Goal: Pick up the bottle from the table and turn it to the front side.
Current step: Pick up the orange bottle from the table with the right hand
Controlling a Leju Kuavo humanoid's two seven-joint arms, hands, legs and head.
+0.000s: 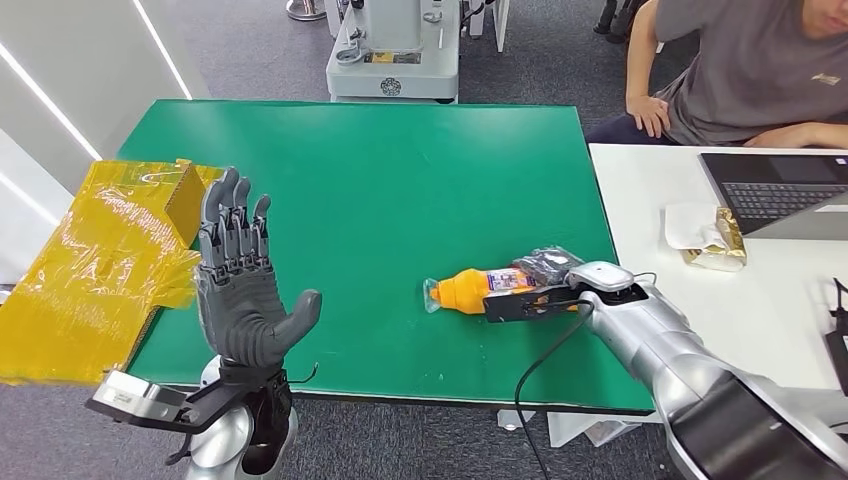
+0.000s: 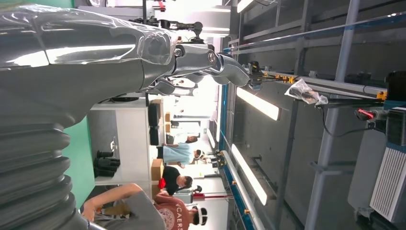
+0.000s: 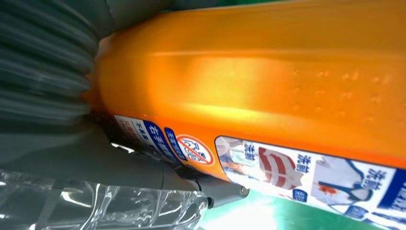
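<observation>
The orange plastic bottle [image 1: 470,289] lay on its side near the green tabletop's [image 1: 380,180] front-right edge, gripped by the right hand [image 1: 548,268]. The left hand [image 1: 238,275] hovered open, fingers spread, holding nothing, above the front-left corner.

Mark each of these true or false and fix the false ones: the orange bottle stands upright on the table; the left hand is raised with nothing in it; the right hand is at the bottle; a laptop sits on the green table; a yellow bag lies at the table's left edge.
1. The orange bottle stands upright. False: it lies on its side on the green table.
2. The left hand is raised with nothing in it. True: its fingers are spread.
3. The right hand is at the bottle. True: it is wrapped around the bottle's body.
4. A laptop sits on the green table. False: it sits on the white table beside it.
5. A yellow bag lies at the table's left edge. True.
</observation>
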